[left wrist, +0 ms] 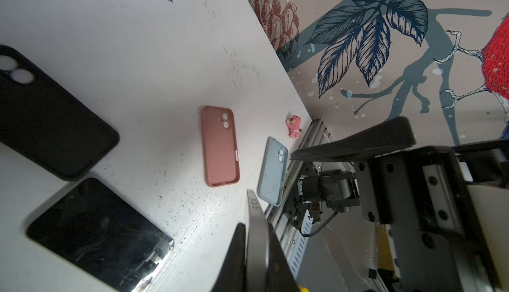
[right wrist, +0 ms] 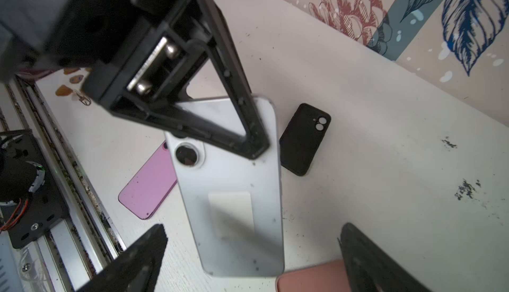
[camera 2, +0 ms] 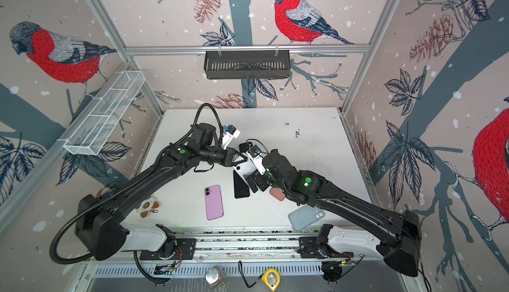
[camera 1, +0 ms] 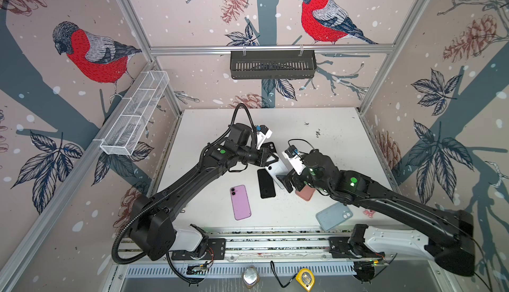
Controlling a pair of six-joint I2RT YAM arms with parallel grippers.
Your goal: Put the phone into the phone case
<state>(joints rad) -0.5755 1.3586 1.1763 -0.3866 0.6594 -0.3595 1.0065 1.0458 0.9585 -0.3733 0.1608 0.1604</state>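
White phone (left wrist: 257, 230) shows edge-on only from left wrist.

Both top views bright, evenly lit from above; worktop (camera 1: 330, 128) near washed-out, soft arm shadows, wide-angle bending at frame edges. Wrist views: right hand (right wrist: 253, 230) out of focus along bottom, upper left blurred; glare on black phone (left wrist: 96, 235) screen.
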